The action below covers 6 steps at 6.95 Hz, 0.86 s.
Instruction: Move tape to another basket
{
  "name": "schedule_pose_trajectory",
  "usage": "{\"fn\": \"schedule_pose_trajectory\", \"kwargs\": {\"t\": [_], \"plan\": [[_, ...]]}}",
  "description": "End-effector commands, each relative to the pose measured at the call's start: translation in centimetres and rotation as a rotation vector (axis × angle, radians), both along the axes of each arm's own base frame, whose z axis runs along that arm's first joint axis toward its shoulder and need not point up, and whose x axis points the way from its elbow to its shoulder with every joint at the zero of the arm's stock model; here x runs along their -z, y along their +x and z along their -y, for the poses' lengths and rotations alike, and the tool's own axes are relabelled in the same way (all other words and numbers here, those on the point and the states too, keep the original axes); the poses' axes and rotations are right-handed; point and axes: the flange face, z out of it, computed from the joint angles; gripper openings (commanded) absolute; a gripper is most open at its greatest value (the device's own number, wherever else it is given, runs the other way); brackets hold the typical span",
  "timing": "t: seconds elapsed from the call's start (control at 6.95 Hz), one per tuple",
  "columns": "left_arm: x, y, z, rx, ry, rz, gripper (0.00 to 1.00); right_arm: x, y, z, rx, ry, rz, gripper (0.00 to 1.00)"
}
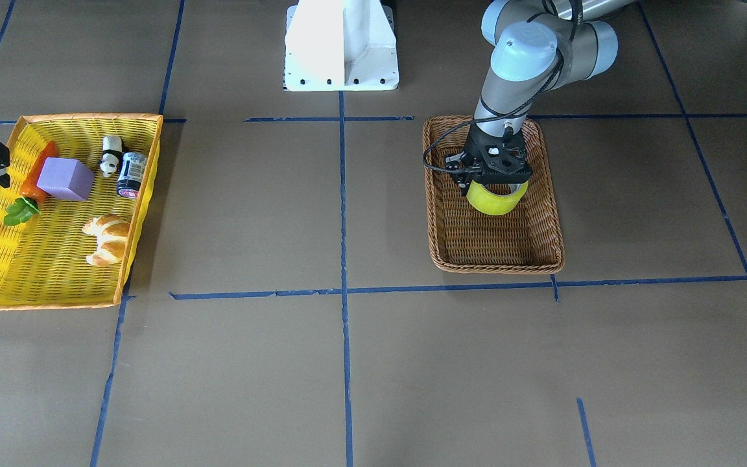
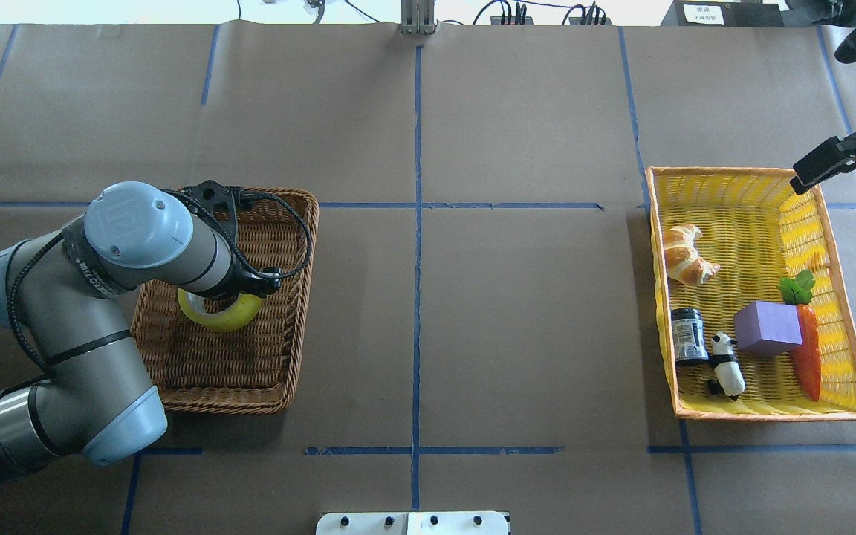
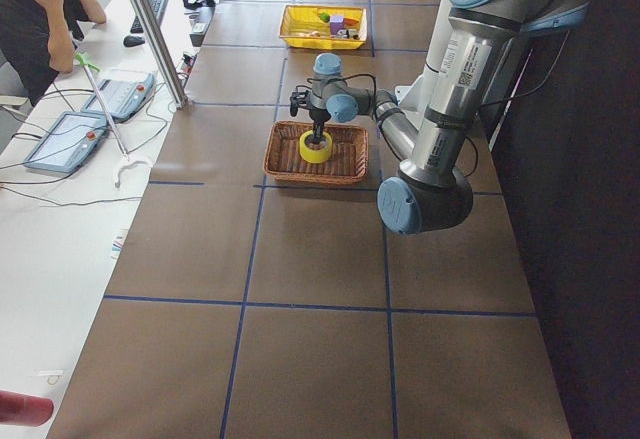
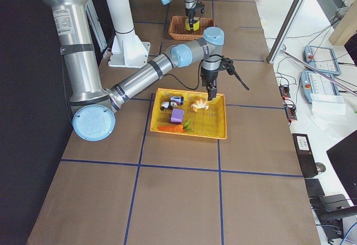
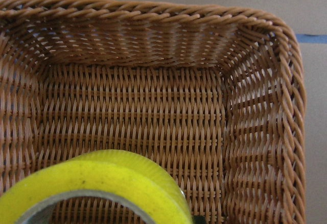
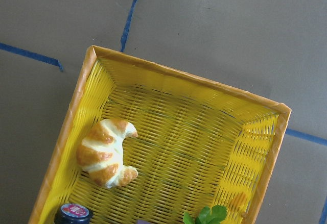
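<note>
Below the matt black left gripper [image 1: 494,187], the wide roll of translucent yellow-green tape [image 1: 491,202] looks smooth and glossy. Around it, the rectangular brown woven wicker basket [image 1: 545,214] is rough and ribbed.

the wrist view's bottom edge cuts off the tape [image 5: 117,175].

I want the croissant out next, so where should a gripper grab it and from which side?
Pinch the croissant across its thick middle, straight down from above. It lies flat in the yellow basket, its ends taper, and the other items sit apart.
</note>
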Motion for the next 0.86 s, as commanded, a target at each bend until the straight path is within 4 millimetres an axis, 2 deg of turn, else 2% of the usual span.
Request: {"fn": "schedule_pose_trajectory", "kwargs": {"t": [0.0, 0.14, 0.29, 0.43, 0.72], "plan": [[0.5, -0.2, 0.0, -0.037, 0.044, 0.001, 1.00, 0.1, 0.3, -0.1, 0.000, -0.005, 0.016, 1.00], [1.1, -2.7, 1.3, -0.060, 0.103, 0.003, 1.00, 0.1, 0.9, 0.0, -0.009, -0.007, 0.018, 1.00], [1.6, -6.1, 2.8, -0.134, 0.142, 0.019, 1.00, -0.5, 1.9, 0.0, 0.007, 0.001, 0.027, 1.00], [-0.5, -11.3, 4.8, -0.209, 0.173, 0.054, 1.00, -2.3, 4.3, -0.3, 0.027, 0.017, 0.023, 1.00], [-8.5, -25.5, 8.6, -0.311, 0.252, 0.095, 1.00, -8.0, 10.4, -1.4, 0.075, 0.048, -0.008, 1.00]]}}
